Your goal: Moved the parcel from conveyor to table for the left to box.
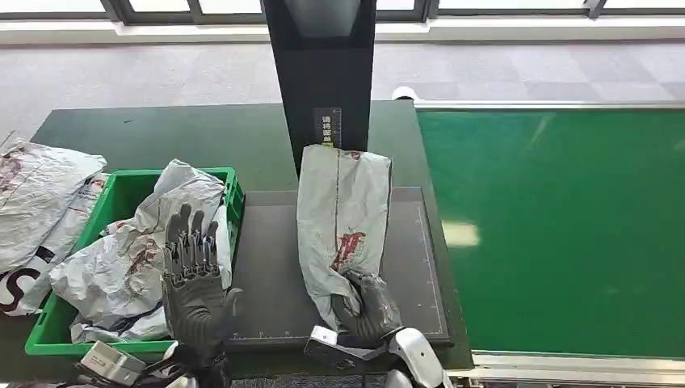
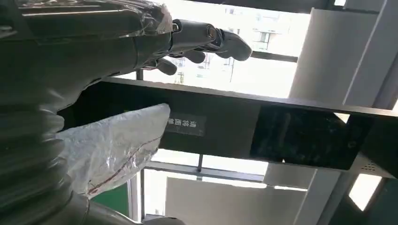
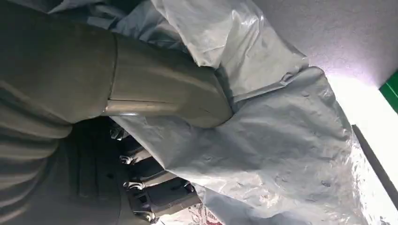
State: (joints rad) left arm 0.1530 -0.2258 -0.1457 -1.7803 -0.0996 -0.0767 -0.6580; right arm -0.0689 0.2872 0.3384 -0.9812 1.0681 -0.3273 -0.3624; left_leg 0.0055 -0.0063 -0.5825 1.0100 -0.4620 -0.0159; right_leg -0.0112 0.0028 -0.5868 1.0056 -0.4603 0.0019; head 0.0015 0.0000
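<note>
The parcel (image 1: 343, 214), a long grey plastic bag with a red mark, is held up above the dark weighing pad (image 1: 262, 275) in the middle of the table. My right hand (image 1: 367, 307) grips its near end; in the right wrist view the thumb (image 3: 159, 89) presses on top of the parcel (image 3: 291, 150) with the fingers curled under it. My left hand (image 1: 192, 271) hovers over the right rim of the green box (image 1: 121, 175), fingers stretched and apart, holding nothing. The left wrist view shows that hand (image 2: 141, 42) open, with the parcel's far tip (image 2: 117, 145) beyond it.
The green box holds several crumpled grey bags (image 1: 137, 259). More bags (image 1: 40, 198) lie on the table left of it. A black scanner post (image 1: 323, 73) stands just behind the pad. The green conveyor (image 1: 557, 226) runs along the right side.
</note>
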